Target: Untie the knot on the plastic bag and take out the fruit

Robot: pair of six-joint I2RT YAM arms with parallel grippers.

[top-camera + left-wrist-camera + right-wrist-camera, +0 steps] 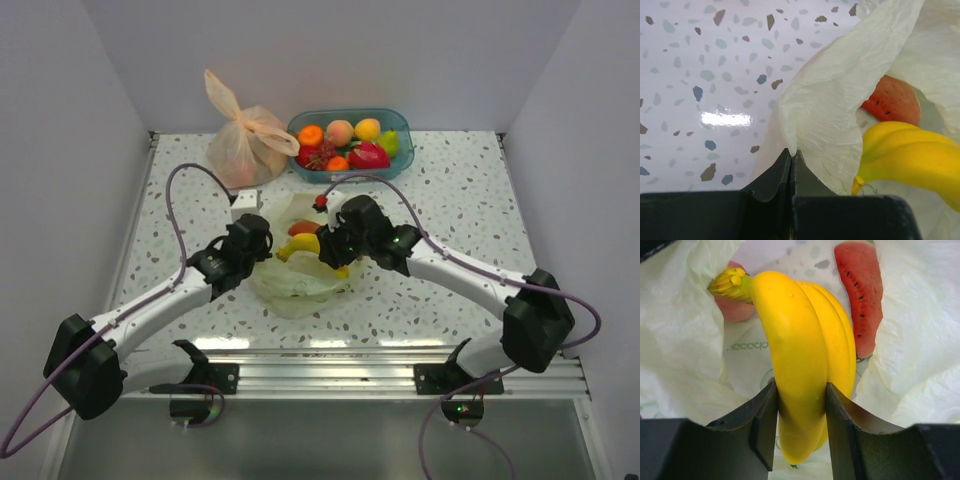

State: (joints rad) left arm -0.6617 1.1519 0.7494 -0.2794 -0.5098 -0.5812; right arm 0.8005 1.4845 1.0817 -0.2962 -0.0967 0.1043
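The pale green plastic bag (300,285) lies open in the middle of the table; no tied knot shows. My left gripper (262,245) is shut on the bag's left edge, pinching a fold of film (791,150). My right gripper (330,245) is inside the bag's mouth, shut on the yellow banana bunch (800,340), which also shows from above (300,245). A red watermelon slice (860,295) and a pink peach (735,310) lie in the bag beside the bananas. The left wrist view shows the bag film (840,100), the red fruit (892,100) and the bananas (915,160).
A tied peach-orange bag (245,140) stands at the back left. A blue basket (400,125) with several fruits stands at the back centre. A small white block (246,203) is mounted on the left gripper. Walls close the table's sides and back.
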